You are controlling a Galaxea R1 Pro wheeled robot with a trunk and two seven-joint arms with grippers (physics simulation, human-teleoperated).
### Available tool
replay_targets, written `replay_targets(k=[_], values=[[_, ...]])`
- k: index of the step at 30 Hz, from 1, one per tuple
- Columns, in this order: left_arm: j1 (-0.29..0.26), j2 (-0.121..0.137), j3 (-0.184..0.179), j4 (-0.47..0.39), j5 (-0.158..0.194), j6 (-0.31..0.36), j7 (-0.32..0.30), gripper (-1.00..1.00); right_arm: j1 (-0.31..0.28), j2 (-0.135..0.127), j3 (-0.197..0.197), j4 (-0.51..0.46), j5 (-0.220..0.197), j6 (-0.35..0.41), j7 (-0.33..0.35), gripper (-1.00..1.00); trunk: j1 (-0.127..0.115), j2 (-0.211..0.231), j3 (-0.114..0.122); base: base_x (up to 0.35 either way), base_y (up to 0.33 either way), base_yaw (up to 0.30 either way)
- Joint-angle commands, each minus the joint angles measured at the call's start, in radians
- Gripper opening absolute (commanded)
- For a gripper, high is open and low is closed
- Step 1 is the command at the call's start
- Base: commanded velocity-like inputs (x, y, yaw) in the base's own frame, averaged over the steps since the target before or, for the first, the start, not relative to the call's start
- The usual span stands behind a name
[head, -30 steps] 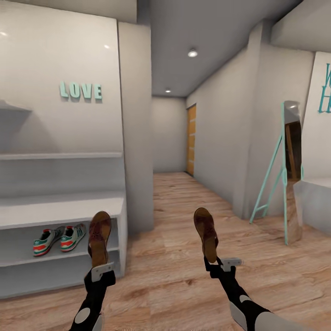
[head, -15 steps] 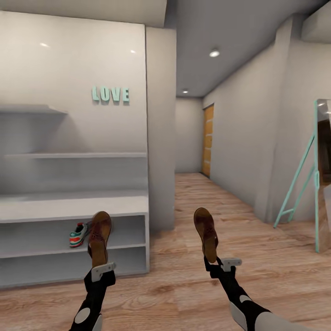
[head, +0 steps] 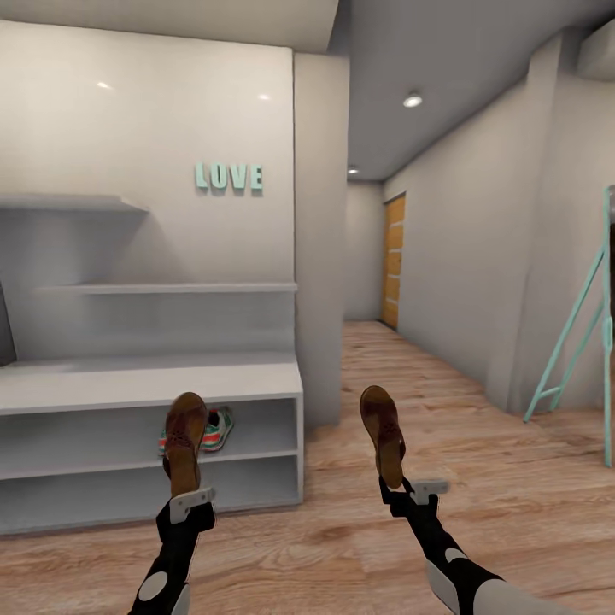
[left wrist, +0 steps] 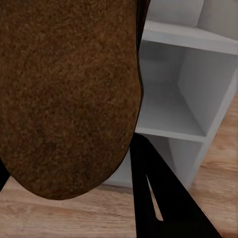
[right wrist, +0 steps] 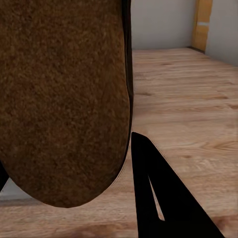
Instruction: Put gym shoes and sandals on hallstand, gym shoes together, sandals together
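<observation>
1. From the head view, the left gripper (head: 190,498) is clamped on the heel end of one sandal (head: 184,440), which stands nearly upright with its toe up. Holding it by the heel keeps the long sole clear of the floor (head: 359,547) while the robot carries it. The right gripper (head: 413,489) grips the other sandal (head: 382,434) the same way, well apart from the first.

2. Also in the head view, the hallstand (head: 149,384) sits at the left against the wall. The gym shoes (head: 213,429) rest on its upper shoe shelf near the right end, partly hidden behind the left sandal; I cannot tell whether I see one or both. I judge the sneakers are done and the sandals are being brought over to join them.

3. In the left wrist view, the sandal's brown footbed (left wrist: 69,94) looms close, with one dark finger (left wrist: 158,198) running alongside it. Behind it are the grey shelves of the rack (left wrist: 173,114), so this arm already faces its target.

4. In the right wrist view, the second sandal's footbed (right wrist: 64,99) is held likewise beside a dark finger (right wrist: 158,193). Beyond it lies wood flooring (right wrist: 188,99), and a yellow door (right wrist: 203,25) at the corridor's end. This arm is not aimed at the rack and, I reckon, needs swinging left.
</observation>
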Motion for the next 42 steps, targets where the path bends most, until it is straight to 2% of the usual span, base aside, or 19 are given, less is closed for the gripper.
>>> replay_targets(k=[1,11,18,27,42], values=[[-0.001,0.000,0.000,0.000,0.006,-0.003,0.000,-1.00,-0.001,0.000,0.007,0.001,-0.015,-0.003,0.005,-1.00,0.000,-0.001,-0.001,-0.021,0.317,0.000],[-0.001,0.000,0.001,0.000,0.006,-0.002,0.000,-1.00,-0.001,0.000,0.007,0.001,-0.015,-0.003,0.005,-1.00,0.000,-0.001,-0.001,-0.004,0.317,0.005],[-0.001,0.000,0.001,0.000,0.006,-0.002,0.000,-1.00,-0.001,0.000,0.007,0.001,-0.015,-0.002,0.005,-1.00,0.000,-0.001,-0.001,0.000,0.317,0.185],[-0.001,0.000,0.001,0.000,0.006,-0.002,-0.001,-1.00,-0.001,-0.001,0.006,0.001,-0.015,-0.002,0.005,-1.00,0.000,-0.001,-0.001,-0.004,0.317,0.022],[-0.001,0.000,0.000,0.000,0.006,-0.002,0.000,-1.00,-0.001,-0.001,0.007,0.001,-0.015,-0.002,0.005,-1.00,0.000,-0.001,-0.001,-0.095,0.317,0.000]])
